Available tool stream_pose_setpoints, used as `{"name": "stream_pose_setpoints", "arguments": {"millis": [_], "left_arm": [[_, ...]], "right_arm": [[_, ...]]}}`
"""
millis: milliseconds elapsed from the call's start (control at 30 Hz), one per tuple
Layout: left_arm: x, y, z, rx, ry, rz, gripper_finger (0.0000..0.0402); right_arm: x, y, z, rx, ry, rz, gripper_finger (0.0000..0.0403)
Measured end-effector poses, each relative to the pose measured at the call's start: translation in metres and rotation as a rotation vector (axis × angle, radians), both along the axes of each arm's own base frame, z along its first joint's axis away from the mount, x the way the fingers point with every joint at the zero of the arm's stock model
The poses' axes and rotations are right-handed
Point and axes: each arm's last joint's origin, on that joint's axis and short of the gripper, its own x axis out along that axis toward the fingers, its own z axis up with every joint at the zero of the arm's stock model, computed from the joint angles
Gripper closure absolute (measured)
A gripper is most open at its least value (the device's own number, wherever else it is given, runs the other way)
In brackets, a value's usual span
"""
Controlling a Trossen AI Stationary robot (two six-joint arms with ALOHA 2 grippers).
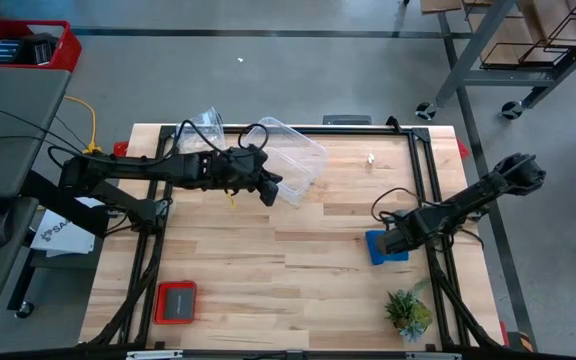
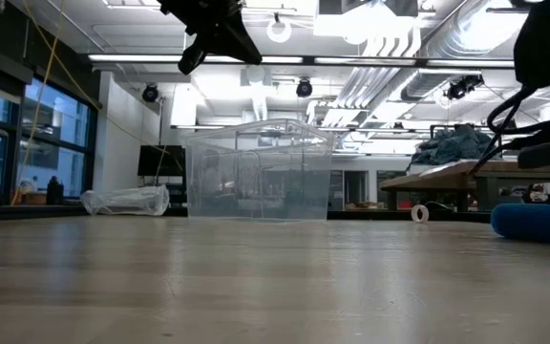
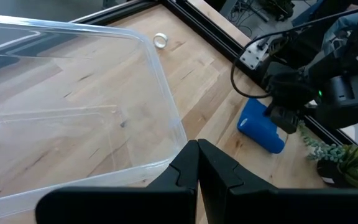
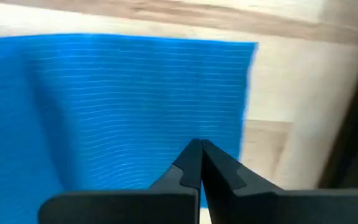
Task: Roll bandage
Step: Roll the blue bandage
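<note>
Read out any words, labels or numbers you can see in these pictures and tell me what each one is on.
"SA": start of a cut-off word on the white sheet beside the table's left edge; the rest is hidden.
Nothing else is readable: the bandage, tub and red case show no text.

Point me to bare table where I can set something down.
Biggest free patch: mid-table wood between the clear tub, the bandage and the red case. Also bare: front edge between red case and plant. Crowded: back left around the tub, crumpled plastic and left end effector; right side, where the right end effector sits at the bandage.
</note>
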Motion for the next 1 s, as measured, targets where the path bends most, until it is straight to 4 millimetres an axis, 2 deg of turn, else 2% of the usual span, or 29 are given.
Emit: {"name": "stream_pose_setpoints", "arguments": {"millis": [400, 500, 767, 1000], "left_arm": [[0.000, 0.000, 0.000, 0.003, -0.002, 0.004, 0.0401], [0.000, 0.000, 0.000, 0.003, -0.002, 0.005, 0.0401], [0.000, 0.000, 0.000, 0.020, 0.004, -0.006, 0.0401], [0.000, 0.000, 0.000, 0.025, 0.008, -0.024, 0.0401]], "right_arm": [[-0.002, 0.001, 0.001, 0.041, 0.038, -0.023, 0.0403], [-0.002, 0.003, 0.001, 0.031, 0.041, -0.094, 0.0403], [0.017, 0.014, 0.026, -0.074, -0.159, -0.150, 0.0403], [0.014, 0.011, 0.012, -0.080, -0.165, -0.180, 0.0403]]}}
